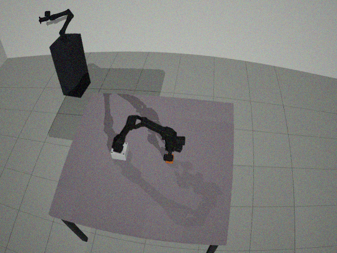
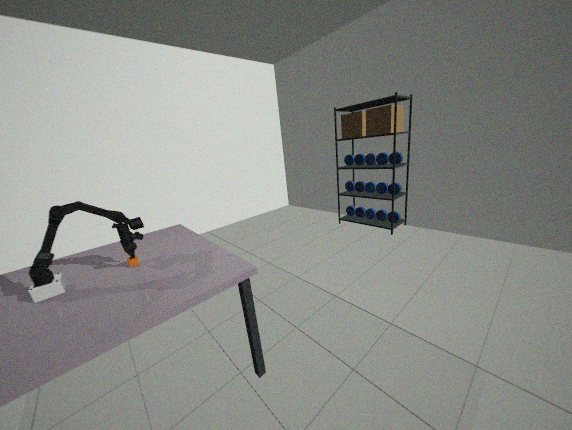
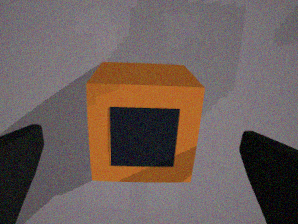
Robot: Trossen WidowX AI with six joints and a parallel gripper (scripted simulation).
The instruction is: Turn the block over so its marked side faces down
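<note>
The orange block (image 1: 169, 162) (image 2: 133, 262) (image 3: 100, 135) sits on the mauve table (image 1: 88, 191) (image 2: 75, 345). Its marked side, a dark square (image 3: 144, 136) in an orange border, faces up toward the wrist camera. My gripper (image 1: 168, 157) (image 2: 132, 257) (image 3: 143, 139) is open and points down over the block. In the wrist view one fingertip is on each side of the block, with a gap on both sides. In the top view the gripper hides most of the block. The block's underside is hidden.
The arm's white base (image 1: 120, 155) (image 2: 47, 291) stands on the table to the block's left. A black pedestal (image 1: 70, 65) with another dark arm (image 1: 70, 15) stands beyond the table. A shelf rack (image 2: 372, 103) stands far off on the floor.
</note>
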